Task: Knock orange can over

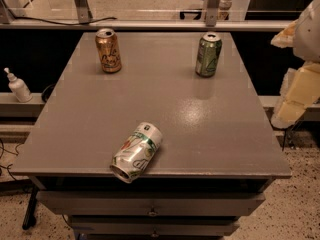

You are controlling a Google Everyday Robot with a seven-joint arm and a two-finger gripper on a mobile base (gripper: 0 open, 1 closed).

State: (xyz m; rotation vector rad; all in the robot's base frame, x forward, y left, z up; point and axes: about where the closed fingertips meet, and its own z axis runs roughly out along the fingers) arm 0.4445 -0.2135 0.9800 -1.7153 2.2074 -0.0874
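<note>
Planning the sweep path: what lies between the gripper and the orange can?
In the camera view, the upright green can stands between the gripper, at the far right, and the orange can.

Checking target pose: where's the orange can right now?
In the camera view the orange can stands upright near the table's far left corner, across from the green can; the pincer hangs beyond the table's right edge, well clear of it.

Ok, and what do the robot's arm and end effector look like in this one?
Only part shows, at the right edge beside the table: the arm is a rounded white shell, and the end effector below it is pale cream-yellow, blocky and angular. No cables or markings visible.
</note>
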